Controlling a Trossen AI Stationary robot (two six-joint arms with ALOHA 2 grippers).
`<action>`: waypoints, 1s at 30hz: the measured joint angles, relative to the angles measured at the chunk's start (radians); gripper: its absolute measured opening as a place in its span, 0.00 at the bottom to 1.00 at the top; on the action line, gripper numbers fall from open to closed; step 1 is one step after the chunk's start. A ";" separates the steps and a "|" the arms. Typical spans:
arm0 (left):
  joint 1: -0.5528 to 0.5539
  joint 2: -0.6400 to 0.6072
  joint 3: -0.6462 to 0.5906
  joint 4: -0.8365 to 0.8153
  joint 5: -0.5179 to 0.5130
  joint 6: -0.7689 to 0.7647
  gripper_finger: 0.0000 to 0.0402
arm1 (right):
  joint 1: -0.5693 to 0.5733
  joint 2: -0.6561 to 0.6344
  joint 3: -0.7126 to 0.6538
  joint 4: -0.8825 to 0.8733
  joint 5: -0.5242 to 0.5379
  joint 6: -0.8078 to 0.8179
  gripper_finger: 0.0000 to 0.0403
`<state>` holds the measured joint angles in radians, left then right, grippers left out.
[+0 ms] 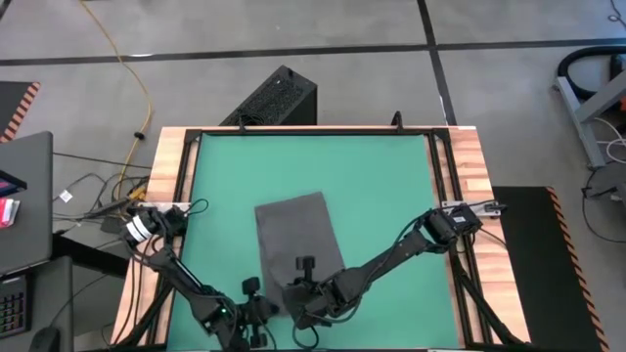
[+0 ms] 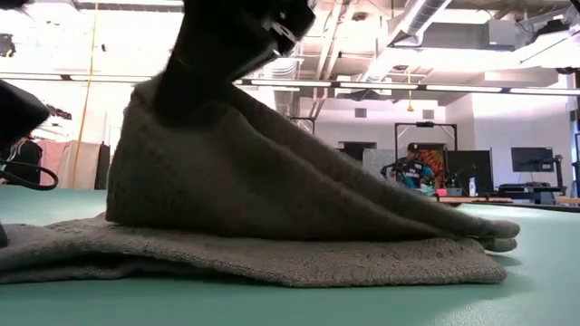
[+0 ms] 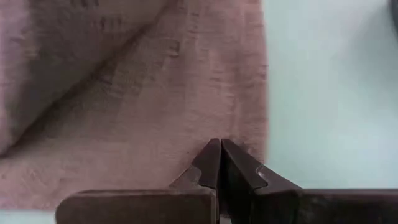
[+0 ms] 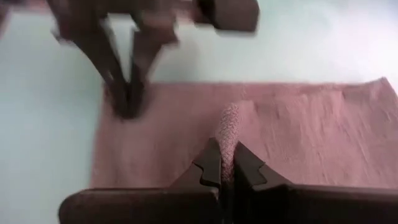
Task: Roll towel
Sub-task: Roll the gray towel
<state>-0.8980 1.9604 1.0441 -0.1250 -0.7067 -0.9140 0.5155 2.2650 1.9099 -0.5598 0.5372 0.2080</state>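
The dark grey towel (image 1: 293,230) lies lengthwise on the green table mat (image 1: 381,176), its far part flat. Its near part is drawn up into a tent (image 2: 272,172) over the flat layer (image 2: 272,258). My right gripper (image 4: 226,152) is shut on the top of that tent; it also shows in the high view (image 1: 301,298) and the low view (image 2: 231,45). My left gripper (image 3: 221,149) is shut, its tips at the towel's near left corner (image 4: 127,102), close beside the cloth's side edge (image 3: 262,93). My left gripper points slanting down at the towel near its side edge (image 3: 245,140); whether the shut fingertips (image 3: 211,158) touch the cloth, I cannot tell. My right gripper pinches a narrow raised ridge of the towel (image 4: 227,124) between its two fingers, slanting down from the table's right. The cloth hangs from the hold in taut slopes (image 2: 362,195), and its lower layer lies on the table.
Bare green mat lies on the towel's left, right and far sides. A black frame (image 1: 435,166) and wooden strips (image 1: 469,166) border the mat. A black box (image 1: 274,98) stands on the floor beyond the far edge. A person sits far back in the room (image 2: 412,167).
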 joint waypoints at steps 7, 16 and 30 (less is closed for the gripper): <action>0.014 0.005 0.001 0.011 0.009 0.031 0.00 | 0.002 -0.003 0.038 0.032 -0.043 -0.007 0.06; 0.015 0.006 0.000 0.010 -0.012 0.038 0.00 | 0.001 -0.003 0.051 0.138 -0.153 -0.006 0.06; 0.016 -0.002 0.056 -0.037 0.086 0.038 0.00 | 0.000 0.007 0.050 0.093 -0.173 0.002 0.07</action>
<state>-0.8818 1.9579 1.1002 -0.1617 -0.6209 -0.8763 0.5152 2.2718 1.9598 -0.4672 0.3637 0.2096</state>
